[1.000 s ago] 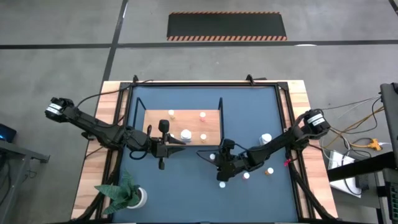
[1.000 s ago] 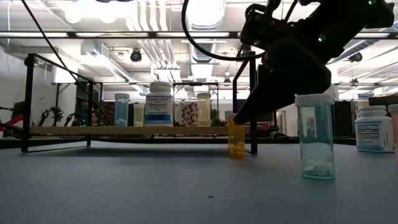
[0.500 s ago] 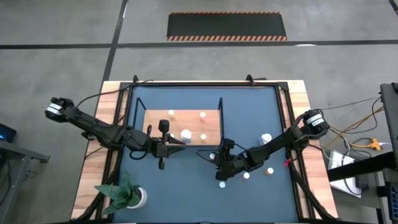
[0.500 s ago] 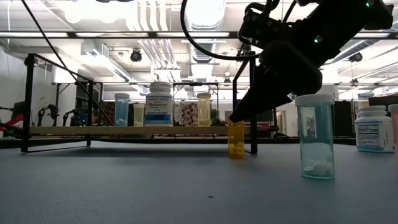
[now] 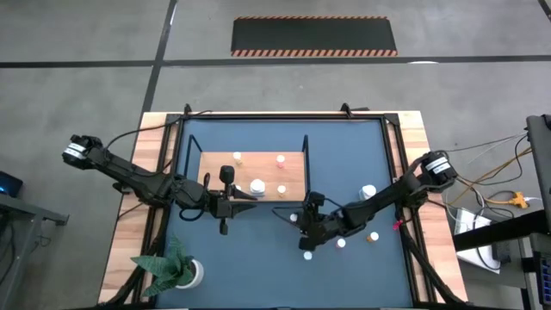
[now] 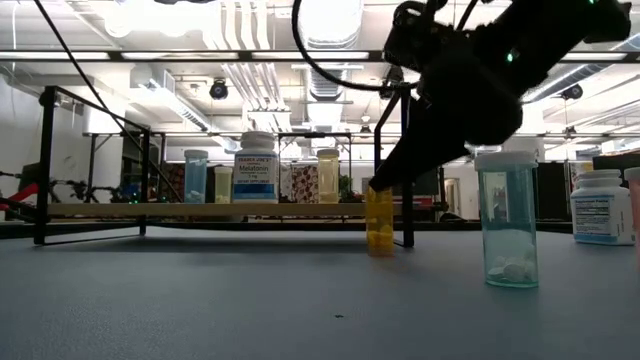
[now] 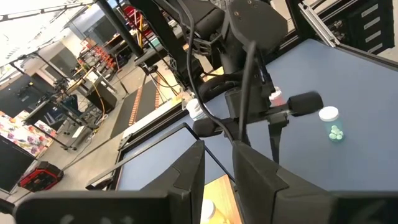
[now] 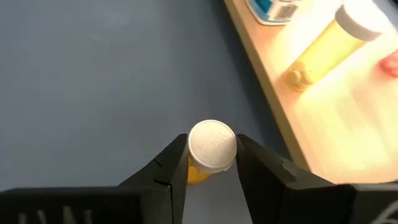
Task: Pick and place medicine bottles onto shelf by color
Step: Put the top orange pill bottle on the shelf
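So the yellow bottle (image 8: pixel 208 152) stands upright on the blue table (image 5: pixel 258 258), just beside the front edge of the wooden shelf (image 5: pixel 215 164). It's a small plastic vial with a white cap, probably very light, stiff and a bit slick, so it could tip or twist easily. Best grabbed on the body just under the cap. The right gripper (image 8: pixel 209 163) has its jaws closed on it, gripping it from either side. The left gripper (image 7: pixel 217 180) waits near the shelf's front edge, jaws apart, holding nothing.
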`<state>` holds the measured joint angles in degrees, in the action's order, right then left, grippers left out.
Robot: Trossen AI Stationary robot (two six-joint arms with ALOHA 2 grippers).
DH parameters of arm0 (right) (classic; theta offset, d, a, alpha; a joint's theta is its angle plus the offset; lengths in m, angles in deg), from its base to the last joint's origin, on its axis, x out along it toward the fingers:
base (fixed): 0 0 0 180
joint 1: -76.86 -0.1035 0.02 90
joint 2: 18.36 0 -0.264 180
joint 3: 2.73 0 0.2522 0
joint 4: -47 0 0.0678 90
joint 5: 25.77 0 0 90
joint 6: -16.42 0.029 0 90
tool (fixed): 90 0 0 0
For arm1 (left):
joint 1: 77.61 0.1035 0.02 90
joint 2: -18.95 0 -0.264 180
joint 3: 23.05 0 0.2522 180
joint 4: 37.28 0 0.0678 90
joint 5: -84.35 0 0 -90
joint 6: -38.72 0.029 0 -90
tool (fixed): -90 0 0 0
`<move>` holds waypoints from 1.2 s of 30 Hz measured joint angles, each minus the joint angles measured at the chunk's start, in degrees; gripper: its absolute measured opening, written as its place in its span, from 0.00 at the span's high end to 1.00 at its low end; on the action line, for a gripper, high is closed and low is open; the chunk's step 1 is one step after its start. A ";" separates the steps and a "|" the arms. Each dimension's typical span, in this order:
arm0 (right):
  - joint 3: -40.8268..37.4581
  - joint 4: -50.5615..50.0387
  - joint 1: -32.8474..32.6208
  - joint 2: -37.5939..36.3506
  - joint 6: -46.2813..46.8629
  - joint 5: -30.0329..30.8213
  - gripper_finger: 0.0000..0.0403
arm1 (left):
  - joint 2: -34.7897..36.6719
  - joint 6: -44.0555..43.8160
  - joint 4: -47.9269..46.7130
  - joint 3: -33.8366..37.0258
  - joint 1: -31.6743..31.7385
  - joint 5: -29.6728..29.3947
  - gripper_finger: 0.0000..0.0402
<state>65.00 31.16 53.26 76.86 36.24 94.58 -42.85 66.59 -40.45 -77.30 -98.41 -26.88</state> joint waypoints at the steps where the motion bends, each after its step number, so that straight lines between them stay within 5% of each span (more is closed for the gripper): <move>1: 0.02 -0.13 0.00 -0.66 0.19 -1.32 0.72 | 0.00 0.00 0.00 0.00 0.00 0.00 0.84; 8: 5.87 -5.85 -0.04 -5.95 -1.29 -9.40 0.72 | 0.12 0.00 -0.11 0.00 0.00 0.00 0.84; 21: 31.43 -34.00 5.40 -6.23 -9.12 -5.77 0.73 | 5.83 -0.51 1.13 3.34 -0.28 0.02 0.84; 36: 34.45 -30.00 22.05 -3.71 -17.04 -8.18 0.73 | 8.08 -0.48 2.16 4.22 -0.28 -0.16 0.84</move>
<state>99.45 1.16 75.32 73.16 19.20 86.40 -34.78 66.11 -38.29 -73.08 -98.69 -27.04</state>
